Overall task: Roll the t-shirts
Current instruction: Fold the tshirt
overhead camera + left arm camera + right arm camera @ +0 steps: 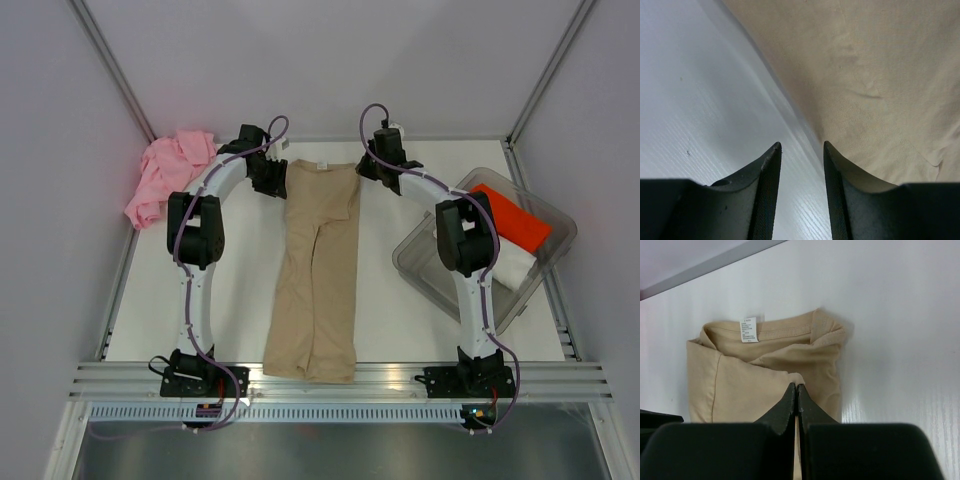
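The tan t-shirt (315, 270) lies flat in the middle of the table (400, 330). It is folded into a long narrow strip, with the collar at the far end and the hem at the near edge. A white label (749, 330) shows inside the collar.

The pink t-shirt (165, 175) is a crumpled heap in the far left corner.

The left gripper (275, 183) is at the far left edge of the tan shirt. Its fingers stand partly apart and hold nothing.

The right gripper (366, 172) is at the far right edge, with its fingertips pressed together. I cannot tell if cloth is pinched between them.

On the right stands a clear bin (420, 262) holding an orange cloth (510, 218) and a white cloth (515, 265).
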Motion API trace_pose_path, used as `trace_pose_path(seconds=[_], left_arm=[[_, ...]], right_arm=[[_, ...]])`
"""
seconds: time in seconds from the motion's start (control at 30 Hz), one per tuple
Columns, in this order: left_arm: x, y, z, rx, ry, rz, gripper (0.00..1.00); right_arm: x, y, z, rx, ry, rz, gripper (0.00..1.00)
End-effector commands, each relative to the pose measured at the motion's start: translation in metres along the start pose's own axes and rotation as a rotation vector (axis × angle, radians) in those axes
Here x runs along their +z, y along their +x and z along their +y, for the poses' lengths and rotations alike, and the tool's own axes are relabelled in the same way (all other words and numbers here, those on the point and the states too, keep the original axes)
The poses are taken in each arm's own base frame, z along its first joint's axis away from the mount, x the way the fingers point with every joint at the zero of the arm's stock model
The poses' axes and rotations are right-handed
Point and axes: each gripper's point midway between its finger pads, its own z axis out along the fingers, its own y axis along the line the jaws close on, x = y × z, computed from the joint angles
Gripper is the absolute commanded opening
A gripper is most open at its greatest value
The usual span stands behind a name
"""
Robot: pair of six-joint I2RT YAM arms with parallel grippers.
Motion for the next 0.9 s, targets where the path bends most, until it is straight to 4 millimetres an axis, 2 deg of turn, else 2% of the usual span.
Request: trace_pose_path(seconds=[0.0,0.17,0.23,0.33,0.37,0.4,0.5,0.63,0.73,0.8,0.87], left_arm=[[-0.025,-0.031,-0.001,0.052,-0.013,-0.09,0.45],[-0.024,-0.031,0.0,0.048,-0.016,-0.088,0.45],[-0.025,-0.03,0.0,0.049,-0.018,-0.086,0.45],[-0.028,-0.027,-0.001,0.056,-0.017,-0.079,0.45],[-0.029,-0.025,-0.001,0.062,-0.02,-0.074,0.45],[-0.029,-0.024,-0.001,0.063,-0.02,-0.074,0.45],[-0.031,-0.023,0.0,0.072,-0.031,-0.072,0.45],[-0.03,-0.024,0.001,0.07,-0.031,-0.072,0.45],[-0.03,-0.023,-0.001,0.064,-0.023,-0.071,0.45],[-0.03,-0.022,-0.001,0.061,-0.019,-0.069,0.45],[-0.029,-0.021,-0.001,0.06,-0.019,-0.064,0.45]], right_arm=[[-0.009,-0.023,0.01,0.041,-0.036,-0.06,0.0],[-0.005,-0.027,-0.004,0.047,0.013,-0.076,0.0],[0.01,-0.022,-0.017,0.071,0.042,-0.044,0.02],[0.03,-0.018,-0.02,0.078,0.013,-0.021,0.06],[0.033,-0.016,-0.014,0.085,-0.015,-0.011,0.08],[0.039,-0.008,-0.018,0.09,-0.012,0.002,0.09],[0.044,0.004,-0.026,0.105,0.009,0.034,0.13],[0.044,0.01,-0.04,0.111,0.068,0.053,0.14],[0.045,0.005,-0.045,0.104,0.092,0.025,0.23],[0.046,-0.006,-0.041,0.079,0.086,-0.001,0.24],[0.046,-0.019,-0.033,0.052,0.064,-0.024,0.33]])
